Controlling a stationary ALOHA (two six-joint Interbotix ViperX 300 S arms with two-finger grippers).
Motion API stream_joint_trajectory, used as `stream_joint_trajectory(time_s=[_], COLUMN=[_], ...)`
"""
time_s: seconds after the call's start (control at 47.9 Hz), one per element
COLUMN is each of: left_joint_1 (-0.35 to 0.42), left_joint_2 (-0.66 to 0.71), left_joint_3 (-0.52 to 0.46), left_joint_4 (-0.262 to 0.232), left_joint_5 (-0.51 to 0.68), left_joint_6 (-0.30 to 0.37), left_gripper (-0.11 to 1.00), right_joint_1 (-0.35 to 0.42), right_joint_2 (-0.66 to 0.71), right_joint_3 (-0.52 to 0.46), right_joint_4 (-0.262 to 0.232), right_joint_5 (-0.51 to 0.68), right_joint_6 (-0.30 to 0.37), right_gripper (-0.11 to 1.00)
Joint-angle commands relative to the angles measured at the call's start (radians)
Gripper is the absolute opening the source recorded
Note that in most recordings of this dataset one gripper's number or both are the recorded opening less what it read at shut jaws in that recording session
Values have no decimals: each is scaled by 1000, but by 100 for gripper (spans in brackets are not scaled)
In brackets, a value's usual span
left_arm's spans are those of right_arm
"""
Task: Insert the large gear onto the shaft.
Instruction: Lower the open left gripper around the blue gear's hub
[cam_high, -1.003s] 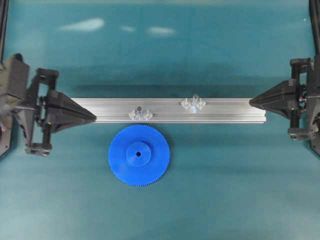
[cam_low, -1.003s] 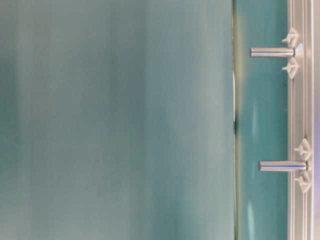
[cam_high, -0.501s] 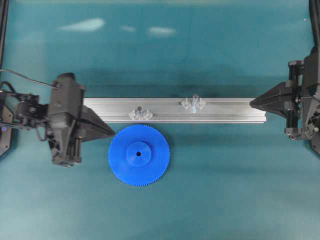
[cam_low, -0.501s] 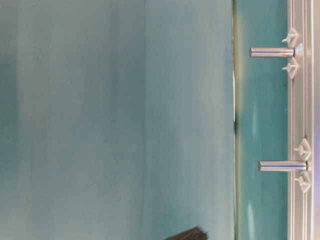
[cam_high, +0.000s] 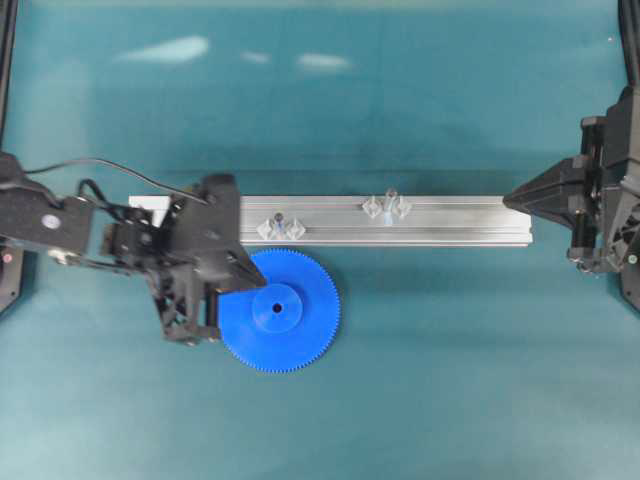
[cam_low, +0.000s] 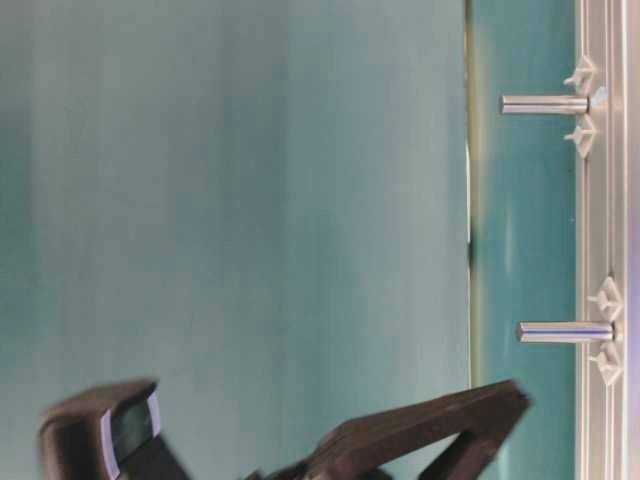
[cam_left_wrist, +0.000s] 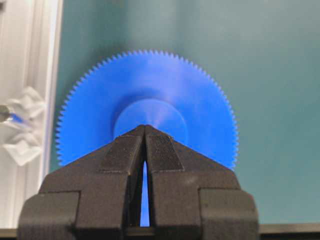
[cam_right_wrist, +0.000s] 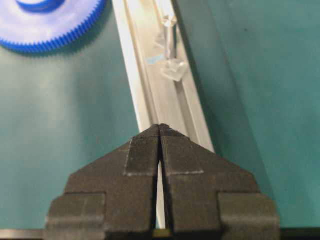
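Note:
The large gear (cam_high: 295, 320) lies flat on the teal table just in front of the rail; it also shows in the left wrist view (cam_left_wrist: 150, 90) and at the top left of the right wrist view (cam_right_wrist: 50, 27). My left gripper (cam_high: 262, 287) is shut and empty, its tips over the left side of the gear's hub (cam_left_wrist: 165, 112), hiding the centre hole in the left wrist view (cam_left_wrist: 145, 126). The shaft (cam_high: 390, 203) stands on the rail between its two clear feet, right of the gear (cam_right_wrist: 169, 35). My right gripper (cam_high: 507, 201) is shut and empty at the rail's right end (cam_right_wrist: 159, 125).
The aluminium rail (cam_high: 450, 220) runs left to right across the middle. A second clear mount with a dark-centred peg (cam_high: 280, 224) stands on it just behind the gear, close to my left gripper (cam_left_wrist: 22, 125). Two upright pegs show in the table-level view (cam_low: 560, 331).
My left arm has swung from the rail's left end to the right and forward, so its shut tips are now over the gear. The right gripper has barely moved. The gear lies where it was.

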Motion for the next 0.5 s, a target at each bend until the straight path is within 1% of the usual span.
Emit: stream_joint_trajectory(time_s=[0.0,0.188,0.334,0.48], left_joint_1=[-15,-20,-20,-23], left_joint_2=[18,98,163,206], left_joint_3=[-54,-143,-202,-242], left_joint_4=[3,3,3,3], left_joint_5=[41,166,219,267], left_joint_6=[-2,-2,3,5], left_gripper=[1,1,1,1], right_joint_1=[-11,-12,-11,-11], right_joint_2=[2,2,-3,-8], right_joint_3=[-20,-14,-12,-9], right_joint_4=[-5,-6,-6,-5], right_joint_5=[11,20,20,20], right_joint_6=[6,6,6,6], right_gripper=[3,3,3,3])
